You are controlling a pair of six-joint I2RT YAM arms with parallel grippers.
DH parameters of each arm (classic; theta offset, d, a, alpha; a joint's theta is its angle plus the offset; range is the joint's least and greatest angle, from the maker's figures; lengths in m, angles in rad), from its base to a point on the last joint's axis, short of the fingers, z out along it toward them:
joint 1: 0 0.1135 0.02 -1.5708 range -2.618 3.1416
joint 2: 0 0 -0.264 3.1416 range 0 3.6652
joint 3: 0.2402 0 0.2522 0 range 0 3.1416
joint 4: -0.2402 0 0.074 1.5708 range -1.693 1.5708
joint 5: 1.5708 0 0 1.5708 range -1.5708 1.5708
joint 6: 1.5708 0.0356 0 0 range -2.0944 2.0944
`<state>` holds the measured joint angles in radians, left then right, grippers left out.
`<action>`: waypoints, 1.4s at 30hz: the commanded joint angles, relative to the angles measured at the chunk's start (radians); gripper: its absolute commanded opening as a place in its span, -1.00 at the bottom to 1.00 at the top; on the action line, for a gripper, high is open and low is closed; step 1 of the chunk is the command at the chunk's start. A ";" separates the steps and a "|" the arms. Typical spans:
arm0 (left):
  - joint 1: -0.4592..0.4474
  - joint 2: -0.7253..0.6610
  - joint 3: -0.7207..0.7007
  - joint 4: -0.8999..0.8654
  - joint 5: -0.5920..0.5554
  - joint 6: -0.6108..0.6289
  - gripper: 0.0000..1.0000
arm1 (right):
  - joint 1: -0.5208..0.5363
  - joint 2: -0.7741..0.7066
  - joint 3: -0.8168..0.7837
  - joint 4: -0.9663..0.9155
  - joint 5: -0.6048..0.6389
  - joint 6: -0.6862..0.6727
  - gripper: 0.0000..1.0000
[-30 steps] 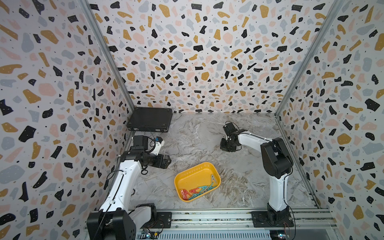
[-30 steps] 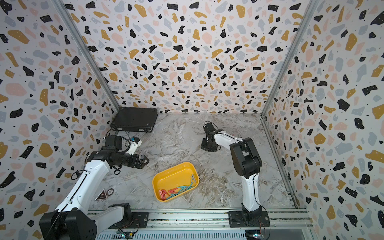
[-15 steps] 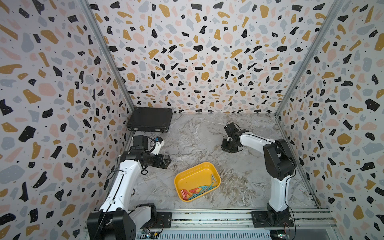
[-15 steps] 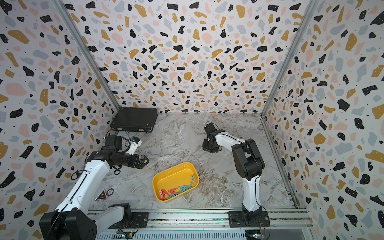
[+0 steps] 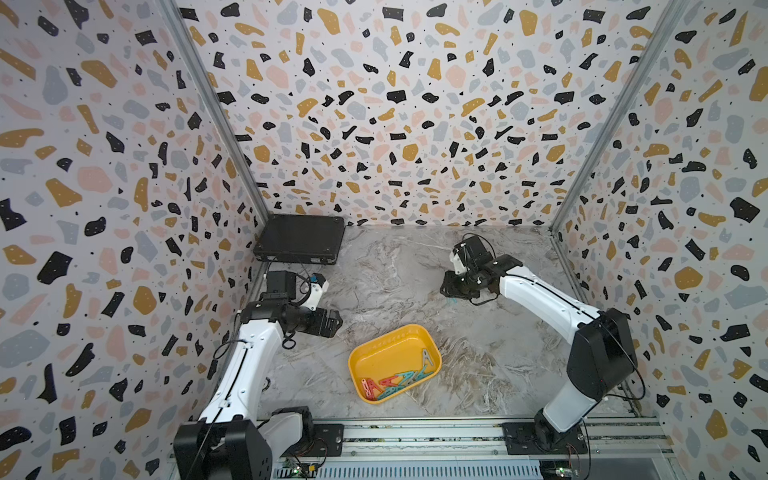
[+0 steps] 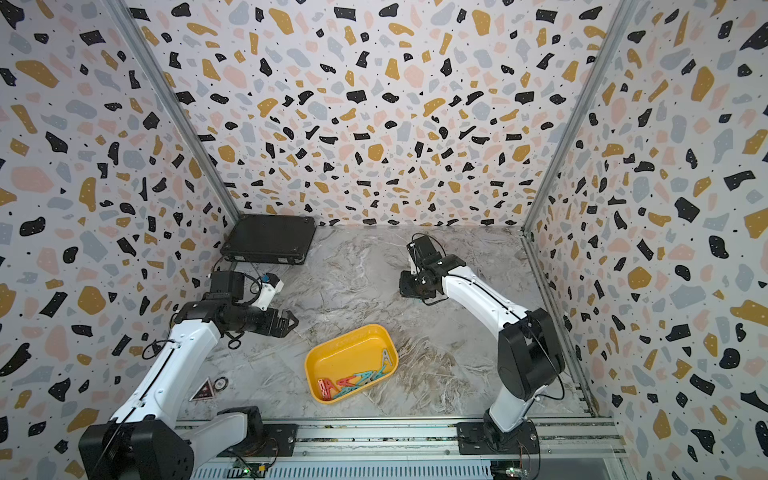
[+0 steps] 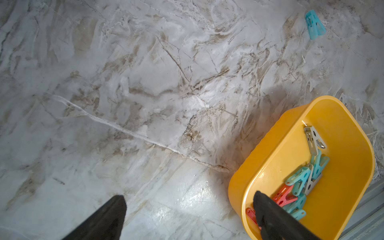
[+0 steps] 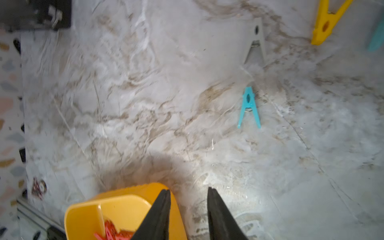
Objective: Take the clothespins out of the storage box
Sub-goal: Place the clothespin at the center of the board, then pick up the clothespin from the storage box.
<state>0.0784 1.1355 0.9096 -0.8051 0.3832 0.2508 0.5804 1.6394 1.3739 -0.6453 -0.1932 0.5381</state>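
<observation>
The yellow storage box (image 5: 374,357) (image 6: 332,357) sits near the table's front middle. Several teal, red and grey clothespins (image 5: 399,380) (image 7: 301,180) lie inside it along its front side. More clothespins lie loose on the table at the back right: a teal one (image 8: 249,108) (image 7: 314,25), a grey one (image 8: 256,43) and a yellow one (image 8: 328,20). My right gripper (image 5: 451,289) (image 8: 188,193) is raised over that spot, open with nothing between its fingers. Left of the box, my left gripper (image 5: 332,324) (image 7: 190,199) hovers wide open and empty.
A flat black case (image 5: 300,239) lies in the back left corner against the wall. Patterned walls close in the left, back and right sides. A metal rail (image 5: 415,434) runs along the front edge. A small red triangular sticker (image 6: 203,390) lies near the left arm's base.
My right gripper's jaws have parted while it rose higher above the table. The right arm's elbow has swung toward the front right. The left arm has not moved.
</observation>
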 commanded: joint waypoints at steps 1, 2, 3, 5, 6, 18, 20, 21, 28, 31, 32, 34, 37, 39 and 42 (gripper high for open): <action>0.006 0.026 0.003 -0.003 -0.008 0.009 0.99 | 0.075 -0.090 -0.012 -0.122 -0.048 -0.170 -0.30; 0.006 0.035 0.005 -0.004 -0.010 0.008 1.00 | 0.102 -0.101 -0.013 -0.155 -0.051 -0.208 -0.30; 0.006 0.043 0.007 -0.008 -0.012 0.007 0.99 | 0.128 -0.108 -0.013 -0.184 -0.046 -0.235 -0.30; 0.007 0.051 0.011 -0.010 -0.020 0.007 0.99 | 0.185 -0.116 -0.017 -0.242 -0.026 -0.270 -0.30; 0.006 0.052 0.009 -0.009 -0.025 0.005 0.99 | 0.211 -0.118 -0.025 -0.253 -0.013 -0.274 -0.30; 0.006 0.104 0.025 -0.012 -0.076 -0.010 0.99 | 0.452 -0.039 -0.113 -0.172 0.156 -0.087 -0.28; 0.007 0.104 0.025 -0.010 -0.078 -0.010 0.99 | 0.474 0.002 -0.092 -0.182 0.199 -0.051 -0.28; 0.007 0.104 0.025 -0.010 -0.078 -0.010 0.99 | 0.480 0.019 -0.082 -0.185 0.215 -0.040 -0.28; 0.006 0.099 0.023 -0.008 -0.076 -0.010 1.00 | 0.489 0.144 -0.034 -0.201 0.295 0.047 -0.27; 0.006 0.096 0.023 -0.007 -0.076 -0.008 1.00 | 0.488 0.192 -0.008 -0.224 0.340 0.075 -0.20; 0.007 0.094 0.023 -0.007 -0.076 -0.008 1.00 | 0.489 0.206 0.000 -0.233 0.357 0.085 -0.17; 0.006 0.093 0.023 -0.007 -0.076 -0.008 0.99 | 0.488 0.229 0.008 -0.228 0.360 0.087 -0.17; 0.006 0.092 0.022 -0.008 -0.075 -0.008 1.00 | 0.489 0.255 0.010 -0.213 0.357 0.094 -0.17; 0.007 0.092 0.022 -0.007 -0.073 -0.007 0.99 | 0.488 0.273 0.012 -0.203 0.352 0.096 -0.17; 0.006 0.089 0.021 -0.005 -0.073 -0.006 0.99 | 0.489 0.304 0.021 -0.204 0.344 0.102 -0.17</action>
<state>0.0784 1.2419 0.9104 -0.8074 0.3065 0.2462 1.0683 1.9312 1.3609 -0.8341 0.1329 0.6159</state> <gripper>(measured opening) 0.997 0.413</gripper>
